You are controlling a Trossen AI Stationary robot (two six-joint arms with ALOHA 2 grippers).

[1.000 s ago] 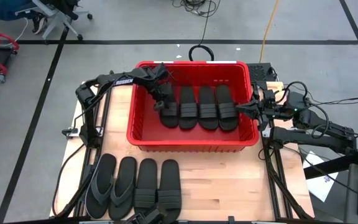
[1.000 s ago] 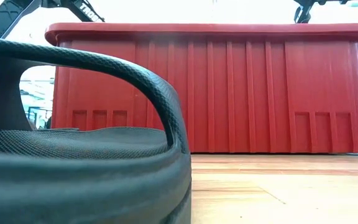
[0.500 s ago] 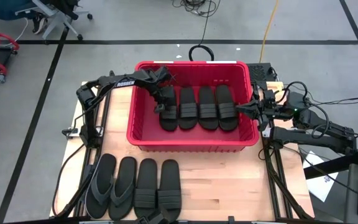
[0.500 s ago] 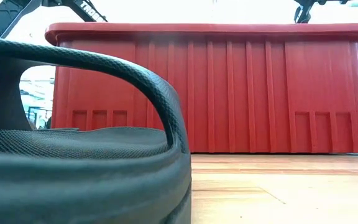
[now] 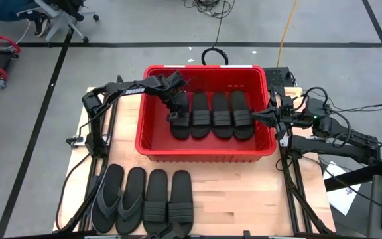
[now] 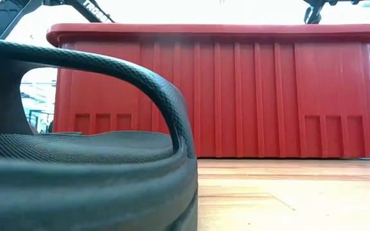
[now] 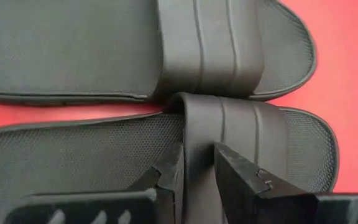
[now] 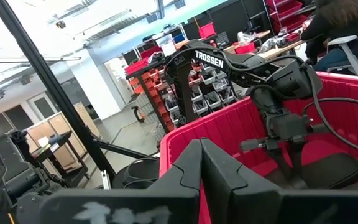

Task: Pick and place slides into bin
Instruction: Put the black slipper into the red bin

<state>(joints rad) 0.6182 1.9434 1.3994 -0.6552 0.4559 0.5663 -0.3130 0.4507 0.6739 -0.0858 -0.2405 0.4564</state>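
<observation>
High view: four slides point(image 5: 212, 114) are seen lying in the bin point(image 5: 152, 147), four point(image 5: 142, 201) are left on the table. One strap is pinched by the left gripper point(image 5: 176, 114); the right gripper point(image 5: 253, 116) is shut, empty.

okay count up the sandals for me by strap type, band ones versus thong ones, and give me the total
Band-strap slides: 6 — four in the red bin, e.g., and two on the table, e.g..
Thong-strap slides: 2 — both on the table, e.g..
Total: 8 sandals.
</observation>
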